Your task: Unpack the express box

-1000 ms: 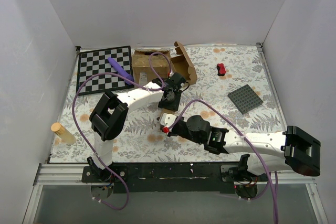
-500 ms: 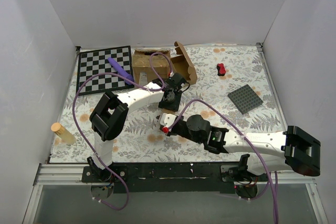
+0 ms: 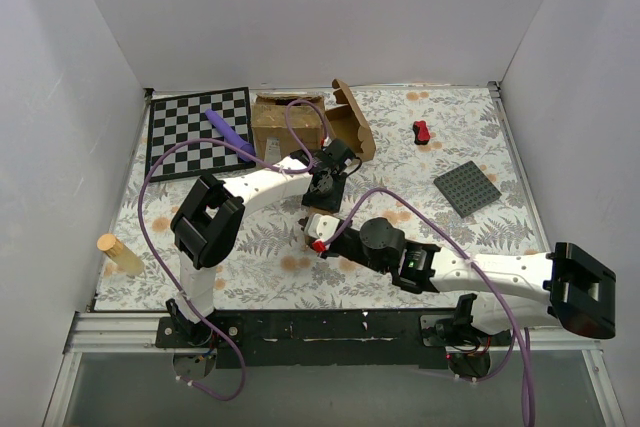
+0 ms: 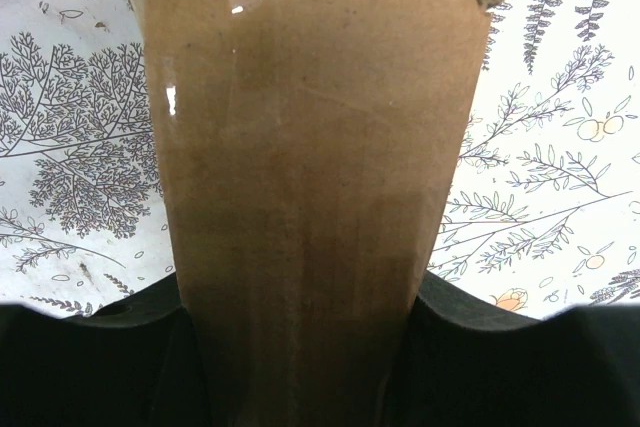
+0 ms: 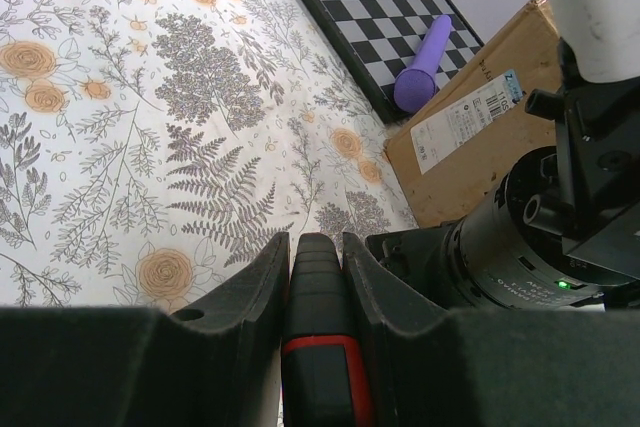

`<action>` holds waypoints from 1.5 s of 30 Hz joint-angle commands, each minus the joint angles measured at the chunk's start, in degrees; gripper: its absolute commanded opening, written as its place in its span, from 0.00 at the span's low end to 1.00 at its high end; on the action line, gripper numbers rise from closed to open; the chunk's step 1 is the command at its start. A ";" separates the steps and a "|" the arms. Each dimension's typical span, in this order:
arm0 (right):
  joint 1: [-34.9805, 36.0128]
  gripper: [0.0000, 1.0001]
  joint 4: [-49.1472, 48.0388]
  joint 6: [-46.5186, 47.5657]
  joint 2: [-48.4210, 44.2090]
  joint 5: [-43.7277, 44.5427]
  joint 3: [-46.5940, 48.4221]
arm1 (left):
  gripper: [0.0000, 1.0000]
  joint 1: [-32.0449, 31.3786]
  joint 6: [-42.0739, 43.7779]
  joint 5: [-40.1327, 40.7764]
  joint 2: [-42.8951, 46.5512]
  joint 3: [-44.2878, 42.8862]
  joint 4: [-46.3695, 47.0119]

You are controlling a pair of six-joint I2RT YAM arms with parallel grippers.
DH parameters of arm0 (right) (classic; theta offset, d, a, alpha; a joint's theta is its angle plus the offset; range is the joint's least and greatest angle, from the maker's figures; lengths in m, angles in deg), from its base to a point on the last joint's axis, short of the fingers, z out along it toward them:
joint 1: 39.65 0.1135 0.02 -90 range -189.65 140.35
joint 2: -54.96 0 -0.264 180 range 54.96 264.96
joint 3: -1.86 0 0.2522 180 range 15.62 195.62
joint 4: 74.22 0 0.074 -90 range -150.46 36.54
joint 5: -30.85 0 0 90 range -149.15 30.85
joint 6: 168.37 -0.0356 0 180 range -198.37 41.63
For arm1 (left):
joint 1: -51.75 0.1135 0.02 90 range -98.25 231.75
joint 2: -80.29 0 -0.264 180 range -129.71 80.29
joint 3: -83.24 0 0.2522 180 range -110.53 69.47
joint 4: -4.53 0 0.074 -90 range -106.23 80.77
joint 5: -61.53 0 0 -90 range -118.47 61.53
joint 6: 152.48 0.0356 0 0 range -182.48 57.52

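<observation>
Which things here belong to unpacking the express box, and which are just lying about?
In the job: express box, gripped by the left gripper; black-and-red item, gripped by the right gripper.

Lying about: chessboard, purple stick, large carton, small red object, grey plate, wooden cylinder.

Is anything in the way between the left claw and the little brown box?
No, nothing is in the way. The left gripper is shut on the express box. In the left wrist view the brown cardboard sits right between its fingers, with the flowery table cover behind it.
</observation>
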 commanded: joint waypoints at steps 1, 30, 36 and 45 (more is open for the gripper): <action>0.39 0.01 -1.62 -0.06 -2.00 0.16 0.44 | 0.24 -1.05 0.19 -0.64 -0.43 0.97 -1.93; 0.39 0.01 -0.74 -2.26 -3.05 -2.38 0.17 | 0.24 -1.49 0.10 -0.73 -0.69 1.23 -1.75; 0.39 0.01 -0.13 -2.08 -2.18 -2.21 0.26 | 0.24 -1.57 0.10 -0.90 -0.69 0.97 -1.75; 0.39 0.01 -0.47 -1.64 -1.82 -0.45 -0.35 | 0.24 -1.84 0.01 -0.99 -0.87 0.80 -1.75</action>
